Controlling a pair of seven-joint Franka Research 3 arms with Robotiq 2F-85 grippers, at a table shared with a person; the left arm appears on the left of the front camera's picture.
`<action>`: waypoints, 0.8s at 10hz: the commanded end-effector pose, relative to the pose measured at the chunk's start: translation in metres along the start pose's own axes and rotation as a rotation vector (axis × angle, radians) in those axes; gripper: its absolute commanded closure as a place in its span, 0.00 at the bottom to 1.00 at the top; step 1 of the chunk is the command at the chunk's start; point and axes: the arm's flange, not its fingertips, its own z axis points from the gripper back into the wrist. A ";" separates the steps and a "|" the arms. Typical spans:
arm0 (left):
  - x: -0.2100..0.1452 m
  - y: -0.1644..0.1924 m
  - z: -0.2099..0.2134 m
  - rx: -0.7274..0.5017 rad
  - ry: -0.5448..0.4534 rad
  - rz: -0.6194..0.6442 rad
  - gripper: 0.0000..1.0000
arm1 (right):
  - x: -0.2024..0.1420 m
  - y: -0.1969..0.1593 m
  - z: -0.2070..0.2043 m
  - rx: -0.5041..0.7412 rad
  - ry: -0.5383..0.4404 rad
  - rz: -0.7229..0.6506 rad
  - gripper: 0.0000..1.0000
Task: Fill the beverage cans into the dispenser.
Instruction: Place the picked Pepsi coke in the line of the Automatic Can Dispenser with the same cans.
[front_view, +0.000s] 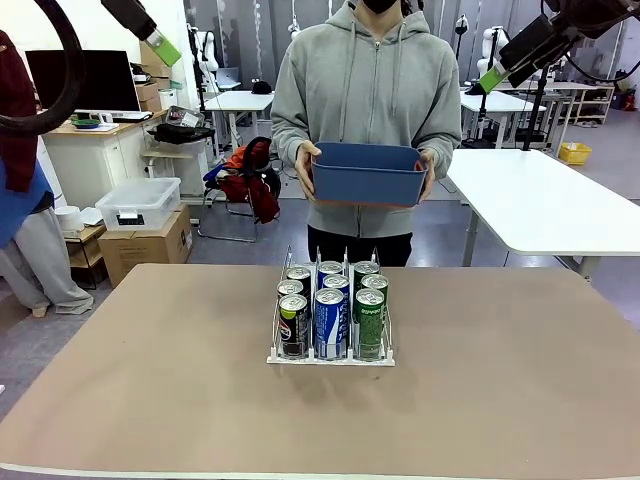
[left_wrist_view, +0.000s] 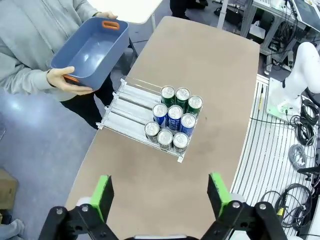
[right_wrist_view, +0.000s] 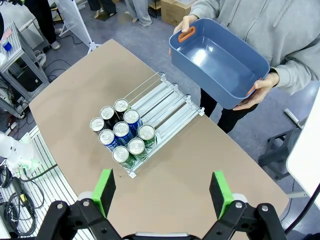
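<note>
We found the dispenser (front_view: 331, 352) standing at the middle of the far edge of the brown surface (front_view: 150, 400), with nine beverage cans (front_view: 330, 322) upright in it — three per lane, black, blue-and-white and green, packed at the end nearer the robot. The far stretch of each lane lay bare, which we took to mean the lanes slope and the cans run down to the front stop.

The person at the far side held the blue bin (front_view: 367, 173) in both hands, tilted, its inside bare; we judged the cans had come from it and the filling was done or nearly so.

Both arms were raised well above the surface. The left gripper (left_wrist_view: 160, 197) and the right gripper (right_wrist_view: 162, 192) each stood with jaws wide apart, grasping nothing — parked clear of the rack, we supposed.

The surface carried nothing else. Around it were white tables, cardboard boxes and a clear storage box on top of a cardboard one.
</note>
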 end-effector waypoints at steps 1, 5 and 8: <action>0.000 0.002 -0.005 -0.007 0.008 0.000 0.00 | -0.001 0.000 0.000 0.000 -0.001 -0.001 0.00; 0.000 0.002 -0.005 -0.007 0.008 0.000 0.00 | -0.001 0.000 0.000 0.000 -0.001 -0.001 0.00; 0.000 0.002 -0.005 -0.007 0.008 0.000 0.00 | -0.001 0.000 0.000 0.000 -0.001 -0.001 0.00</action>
